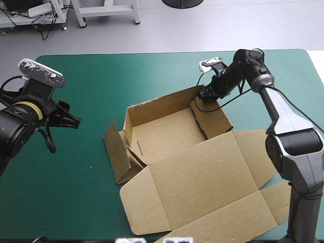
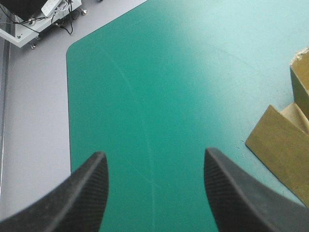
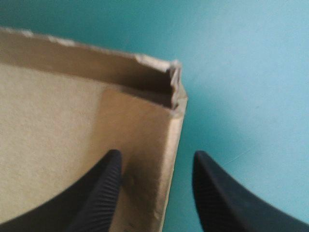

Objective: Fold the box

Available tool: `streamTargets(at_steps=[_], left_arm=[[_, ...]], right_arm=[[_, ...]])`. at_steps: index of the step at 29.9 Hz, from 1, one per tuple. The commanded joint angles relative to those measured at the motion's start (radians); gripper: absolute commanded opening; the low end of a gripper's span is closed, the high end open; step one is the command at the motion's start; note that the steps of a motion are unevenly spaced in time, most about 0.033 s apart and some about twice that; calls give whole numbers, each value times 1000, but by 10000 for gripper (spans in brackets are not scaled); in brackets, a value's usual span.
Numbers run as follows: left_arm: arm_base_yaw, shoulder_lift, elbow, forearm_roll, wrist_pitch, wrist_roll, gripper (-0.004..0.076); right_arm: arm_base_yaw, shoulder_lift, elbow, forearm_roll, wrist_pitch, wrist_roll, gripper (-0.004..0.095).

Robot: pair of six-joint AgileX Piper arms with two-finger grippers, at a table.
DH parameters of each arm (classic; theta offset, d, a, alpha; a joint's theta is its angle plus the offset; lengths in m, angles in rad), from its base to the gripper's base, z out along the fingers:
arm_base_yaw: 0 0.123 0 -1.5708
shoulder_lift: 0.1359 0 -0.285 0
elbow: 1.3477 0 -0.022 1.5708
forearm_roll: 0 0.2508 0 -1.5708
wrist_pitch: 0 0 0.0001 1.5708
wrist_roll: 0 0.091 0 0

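At the box (image 1: 192, 177) corner, the right gripper (image 3: 154, 155) straddles its wall, parted; left gripper (image 2: 152, 152) hovers wide.

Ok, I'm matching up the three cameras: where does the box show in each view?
High view: the box, mid-table, lid flat toward the near edge.
Left wrist view: its left flap, ahead of and beside the open jaws.
Right wrist view: its far right corner, side wall between the jaws.
Shared landmark: the teal-green cover.
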Motion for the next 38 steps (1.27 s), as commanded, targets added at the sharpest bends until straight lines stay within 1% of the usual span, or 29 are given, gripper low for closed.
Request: streamTargets(at_steps=[1,2,6,15,23,26,28,34,38], left_arm=[[1,-13,-19,40,-62,-15,419],[1,-13,-19,40,-68,-15,419],[1,-13,-19,40,-90,-16,419],[1,-13,-19,40,-92,-23,419],[1,-13,-19,34,-90,-23,419],[1,-13,-19,31,-85,-23,419],[1,-13,-19,24,-83,-23,419],[1,-13,-19,16,-83,-23,419],[1,-13,-19,-2,-83,-23,419]], right_arm=[[-3,-111,-104,10,23,51,664],[-3,-130,-104,10,25,49,682],[-3,-190,-63,3,25,49,676],[-2,-282,168,-13,25,49,672],[82,-285,240,-175,25,54,671],[94,-274,247,-208,25,70,671],[94,-261,251,-216,25,77,644],[94,-222,266,-221,25,80,485],[94,-187,266,-230,25,90,432]])
